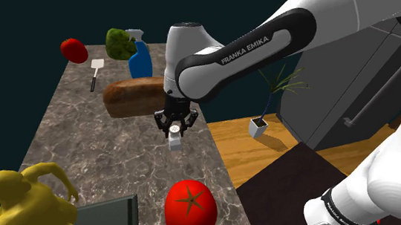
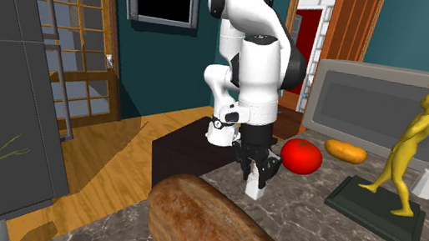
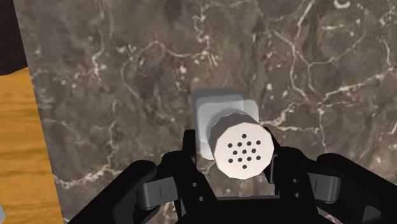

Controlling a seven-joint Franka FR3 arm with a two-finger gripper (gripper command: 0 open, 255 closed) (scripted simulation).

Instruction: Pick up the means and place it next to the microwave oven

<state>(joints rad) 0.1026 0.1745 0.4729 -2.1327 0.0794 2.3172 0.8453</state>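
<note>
In my shoulder view, the loaf [image 1: 135, 97] lies at ten o'clock from the gripper [image 1: 176, 132] and the tomato [image 1: 190, 210] at six. The fingers pinch a white shaker [image 1: 175, 140], upright over the marble counter [image 1: 70, 141]. The arm [image 1: 245, 49] above reads FRANKA EMIKA. In the second exterior view the microwave [image 2: 365, 109] stands at two o'clock from the shaker, well apart.

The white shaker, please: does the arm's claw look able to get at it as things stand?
Yes, it seems so: the claw stands around the white shaker, one finger on either side of its cap, apparently clasping it. Nothing comes between them, and the bread loaf lies clear of it.
</note>
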